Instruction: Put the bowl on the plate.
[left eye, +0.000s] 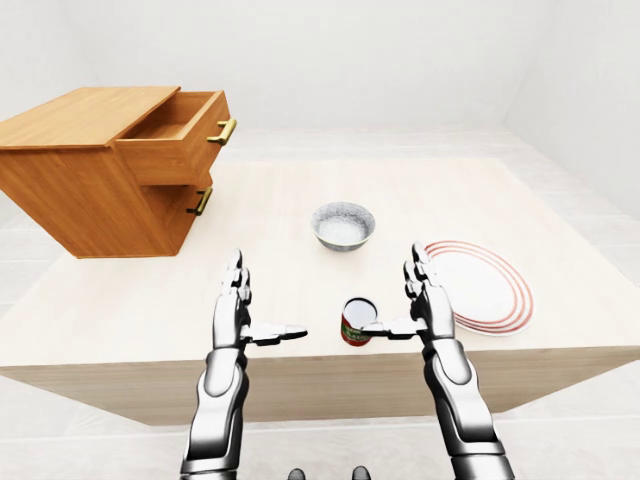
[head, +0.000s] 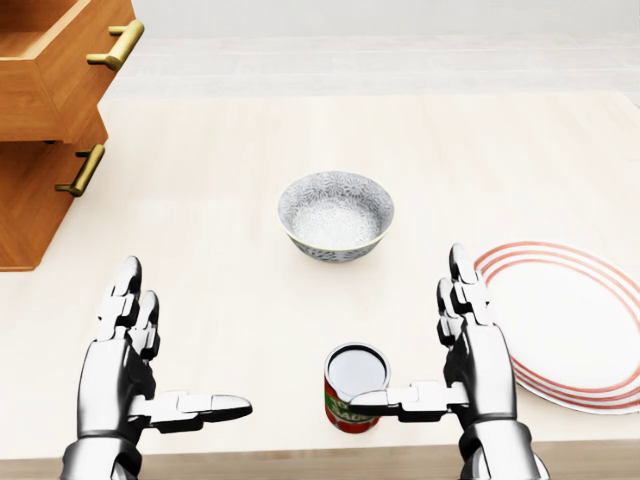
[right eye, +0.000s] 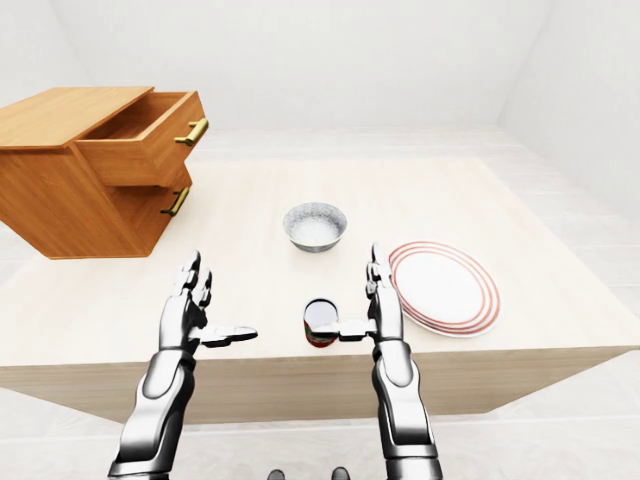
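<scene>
A grey speckled bowl (head: 336, 214) sits upright in the middle of the table. At the right lies a white plate (head: 577, 322) with red rim rings, apart from the bowl and bare. My left hand (head: 165, 355) is open near the bottom left of the head view, fingers up and thumb pointing right, holding nothing. Between bowl and plate, near the bottom edge, my right hand (head: 425, 340) is open too. Its thumb reaches left over a small red can (head: 351, 388) without closing on it. Both hands are well below the bowl in the view.
A wooden cabinet (left eye: 95, 170) stands at the table's upper left, its top drawer (left eye: 180, 135) pulled out, with brass handles (head: 118, 45). The red can stands near the table's lower edge (left eye: 320, 385). White floor and walls surround the light wooden table (left eye: 450, 190).
</scene>
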